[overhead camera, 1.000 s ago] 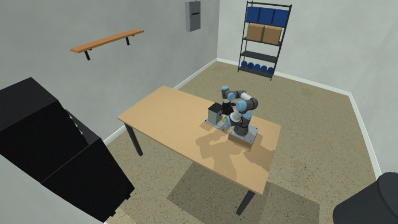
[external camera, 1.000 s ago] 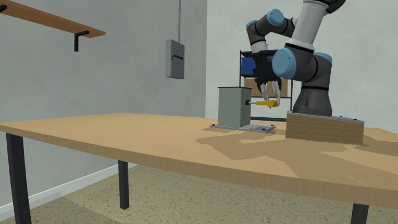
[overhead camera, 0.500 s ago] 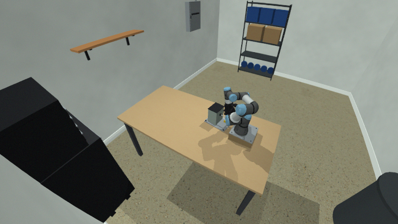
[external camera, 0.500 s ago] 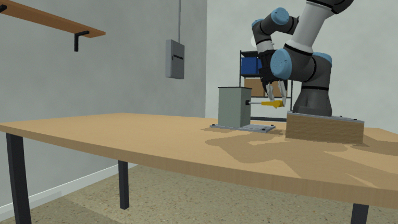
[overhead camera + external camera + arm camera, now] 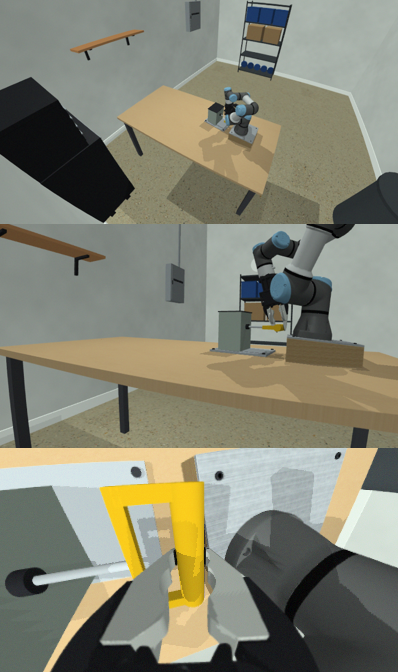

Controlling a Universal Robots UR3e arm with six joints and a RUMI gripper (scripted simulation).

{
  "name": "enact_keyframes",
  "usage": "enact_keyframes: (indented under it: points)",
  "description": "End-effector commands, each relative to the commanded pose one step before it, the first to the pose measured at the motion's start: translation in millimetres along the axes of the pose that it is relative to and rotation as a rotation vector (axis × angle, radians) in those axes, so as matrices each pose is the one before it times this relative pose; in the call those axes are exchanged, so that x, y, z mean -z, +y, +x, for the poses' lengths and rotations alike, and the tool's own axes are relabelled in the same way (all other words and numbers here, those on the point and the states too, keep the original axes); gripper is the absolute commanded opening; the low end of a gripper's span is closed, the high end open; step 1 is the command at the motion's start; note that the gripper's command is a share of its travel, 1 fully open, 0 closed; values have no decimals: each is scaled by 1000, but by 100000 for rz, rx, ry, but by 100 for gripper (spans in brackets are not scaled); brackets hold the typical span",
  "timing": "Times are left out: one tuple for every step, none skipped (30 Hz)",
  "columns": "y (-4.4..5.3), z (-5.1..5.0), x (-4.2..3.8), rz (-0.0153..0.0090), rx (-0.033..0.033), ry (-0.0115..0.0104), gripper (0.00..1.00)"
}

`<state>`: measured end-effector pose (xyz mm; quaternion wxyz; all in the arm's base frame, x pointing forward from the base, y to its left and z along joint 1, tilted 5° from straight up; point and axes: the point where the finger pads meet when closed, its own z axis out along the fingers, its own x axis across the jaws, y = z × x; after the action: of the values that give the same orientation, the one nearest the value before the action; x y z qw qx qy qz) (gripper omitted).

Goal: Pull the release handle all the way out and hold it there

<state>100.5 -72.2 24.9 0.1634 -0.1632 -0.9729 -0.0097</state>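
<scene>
a grey-walled room with a speckled floor, and a long wooden table (image 5: pixel 139 363) running across the front of the side view. nearest on the table's right stands the arm's wooden base block (image 5: pixel 324 353), with the grey and blue arm (image 5: pixel 302 289) rising from it and folding over to the left. its gripper (image 5: pixel 189 579) hangs pointing down, the two grey jaws nearly closed and clamped on the far upright bar of a yellow handle (image 5: pixel 190 543), one jaw on each side of the bar. the handle is a flat rectangular loop held level above the table, touching nothing but the jaws. from its near side a thin silver rod (image 5: pixel 80 575) runs horizontally left to a black collar (image 5: pixel 20 581) on a grey-green box (image 5: pixel 233 331), which is bolted to a metal plate (image 5: pixel 256 352). a good length of rod shows between box and handle, so the handle looks drawn well out, though whether it is at its stop cannot be told. the rod's long axis runs from the box toward the arm's base, and holding steady likely means keeping tension straight along that line. beyond, a wall box (image 5: pixel 174 283) and a shelf unit (image 5: pixel 286 25) in the corner.
</scene>
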Motion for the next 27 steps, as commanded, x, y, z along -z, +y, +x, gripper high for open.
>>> enact_keyframes:
  points:
    - [-346,1738,-227,111,28,566,0]
    - [0,0,0,0,0,0,0]
    - [0,0,0,0,0,0,0]
    - [0,0,0,0,0,0,0]
    - [0,0,0,0,0,0,0]
    - [0,0,0,0,0,0,0]
    - [0,0,0,0,0,0,0]
    - [0,0,0,0,0,0,0]
    - [0,0,0,0,0,0,0]
    - [0,0,0,0,0,0,0]
    - [0,0,0,0,0,0,0]
    - [0,0,0,0,0,0,0]
    - [0,0,0,0,0,0,0]
    - [0,0,0,0,0,0,0]
    - [0,0,0,0,0,0,0]
    - [0,0,0,0,0,0,0]
    - [0,0,0,0,0,0,0]
    - [0,0,0,0,0,0,0]
    - [0,0,0,0,0,0,0]
    - [0,0,0,0,0,0,0]
    - [0,0,0,0,0,0,0]
    - [0,0,0,0,0,0,0]
    - [0,0,0,0,0,0,0]
    - [-3,501,-130,0,0,0,0]
    - [0,1376,-369,0,0,0,0]
    - [3,495,-137,0,0,0,0]
    - [0,0,0,0,0,0,0]
